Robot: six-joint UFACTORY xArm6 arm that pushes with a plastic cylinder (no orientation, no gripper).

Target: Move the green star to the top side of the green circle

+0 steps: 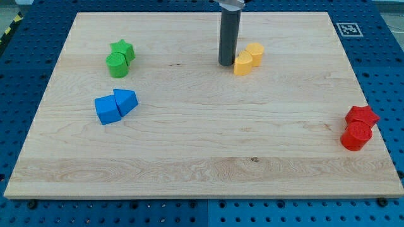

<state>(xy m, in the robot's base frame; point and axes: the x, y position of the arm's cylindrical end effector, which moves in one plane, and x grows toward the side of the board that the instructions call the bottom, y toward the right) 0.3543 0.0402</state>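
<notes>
Green star [124, 49] sits at the surface's [189, 157] upper left, touching the green circle [117, 65] on its top-right side, so it looks nearly placed. No fingers on this rig; my tip [226, 64] rests just left of the yellow blocks [249, 58], almost touching the nearer one. Risk: a careless push shoves the circle too. Blocks look matte, ridged; surface is pale grained wood.
</notes>
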